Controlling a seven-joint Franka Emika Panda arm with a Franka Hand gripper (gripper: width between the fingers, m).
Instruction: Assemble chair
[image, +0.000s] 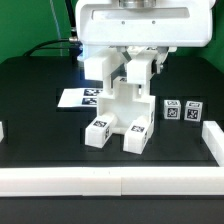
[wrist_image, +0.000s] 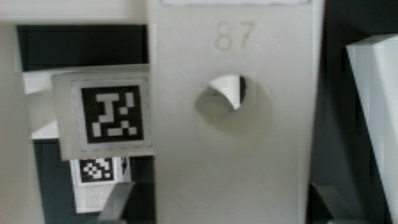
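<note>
My jaws are pinched tight on a long white part (image: 137, 72) of the chair. It lies level, long way toward the exterior camera, right under me. Close up, its flat face shows a round hole (wrist_image: 222, 100). Just below sits the half-built chair (image: 120, 118) on the black surface (image: 40, 130) — I think my part must go straight down into it. Another tagged block (image: 182, 110) waits at the exterior view's right.
</note>
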